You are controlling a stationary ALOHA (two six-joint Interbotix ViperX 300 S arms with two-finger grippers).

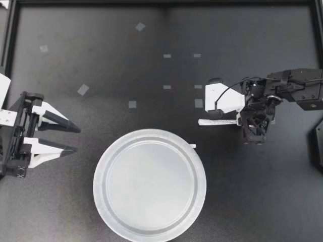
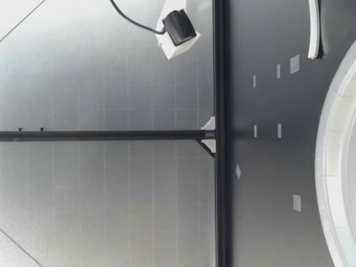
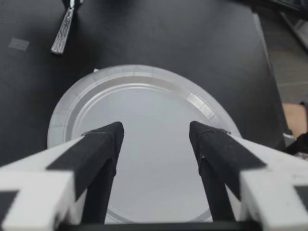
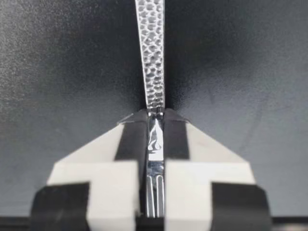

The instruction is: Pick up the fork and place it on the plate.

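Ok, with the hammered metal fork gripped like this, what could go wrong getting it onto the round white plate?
1. My right gripper is shut on the hammered metal fork at its thin neck by the tines, with the long handle sticking out ahead; it may pivot or slip in transit.
2. Carried low, that handle could catch the rim of the round white plate and shove it.

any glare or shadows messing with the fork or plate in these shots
Right wrist view: bright glints along the fork handle's hammered texture, and a mirror-like reflection on the neck where the right jaws clamp it. Top view: the handle looks washed white, the plate evenly lit with no hard shadow. Left wrist view: a soft sheen on the plate's rim.
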